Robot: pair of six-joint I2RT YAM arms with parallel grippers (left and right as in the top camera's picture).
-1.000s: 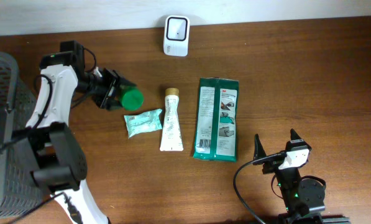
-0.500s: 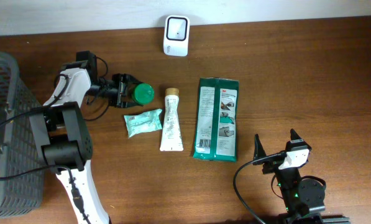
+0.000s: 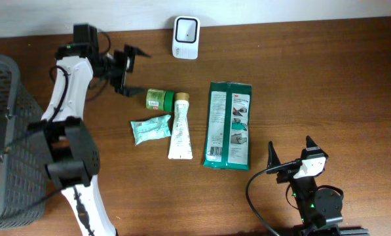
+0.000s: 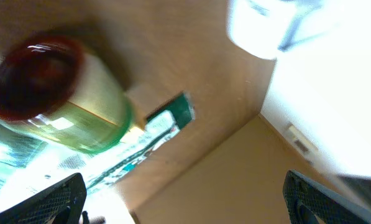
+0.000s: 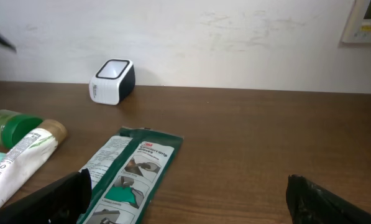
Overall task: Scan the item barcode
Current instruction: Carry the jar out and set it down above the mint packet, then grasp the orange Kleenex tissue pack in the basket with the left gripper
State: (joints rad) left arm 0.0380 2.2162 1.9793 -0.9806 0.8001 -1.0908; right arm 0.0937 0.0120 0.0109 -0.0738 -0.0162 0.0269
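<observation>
A small jar with a green cap (image 3: pixel 157 98) lies on its side on the wooden table, touching the cap end of a white tube (image 3: pixel 180 126). My left gripper (image 3: pixel 133 71) hovers just behind and left of the jar, open, with nothing between its fingers. The left wrist view shows the jar (image 4: pixel 61 99) from its dark bottom, with the left gripper (image 4: pixel 188 202) wide apart around bare table. The white barcode scanner (image 3: pixel 185 28) stands at the back edge and also shows in the right wrist view (image 5: pixel 112 81). My right gripper (image 3: pixel 291 145) rests open near the front.
A green flat packet (image 3: pixel 229 124) lies right of the tube, and a small teal pouch (image 3: pixel 150 129) left of it. A grey mesh basket (image 3: pixel 5 131) fills the left edge. A wall runs along the back.
The left gripper opened and let go of the jar, then drew back toward the wall. The jar now lies on the table by the tube. The right arm has not moved.
</observation>
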